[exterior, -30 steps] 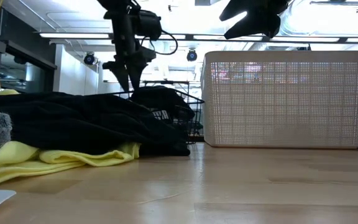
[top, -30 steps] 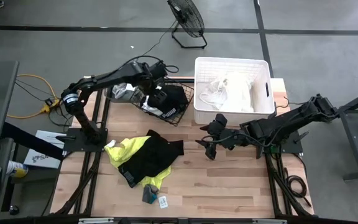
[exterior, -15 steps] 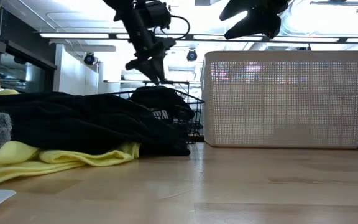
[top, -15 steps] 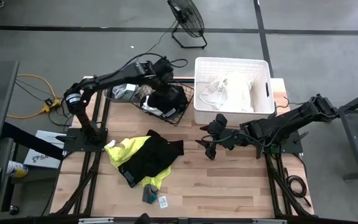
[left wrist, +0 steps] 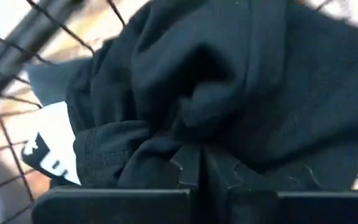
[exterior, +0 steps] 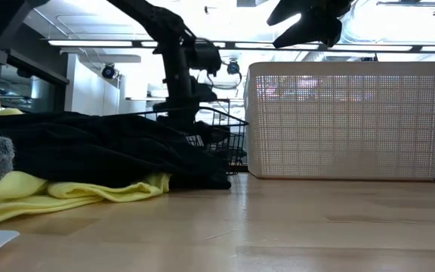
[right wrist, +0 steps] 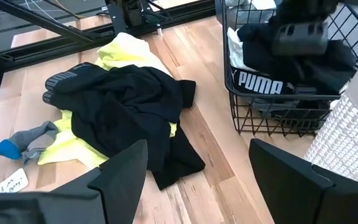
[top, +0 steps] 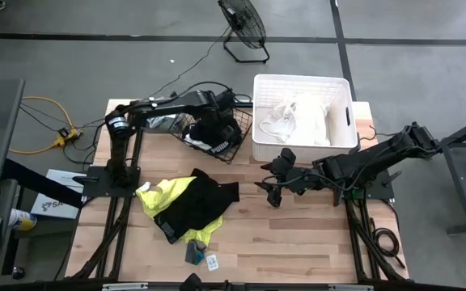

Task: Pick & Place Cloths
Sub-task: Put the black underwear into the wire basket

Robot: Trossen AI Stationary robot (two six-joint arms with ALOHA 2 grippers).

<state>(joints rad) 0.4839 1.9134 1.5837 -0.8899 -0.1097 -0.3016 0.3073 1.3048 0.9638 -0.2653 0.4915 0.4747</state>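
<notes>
On the wooden table (top: 298, 234), wire basket (top: 241, 129) of black cloths (top: 217, 133) (left pincer (left wrist: 197, 165) clenched on one), white tub (top: 302, 81) beside.

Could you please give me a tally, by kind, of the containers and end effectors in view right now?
White plastic tub: 1
Black wire basket: 1
End effectors: 2, the left end effector in the basket and the right end effector over the table
Total: 4
</notes>
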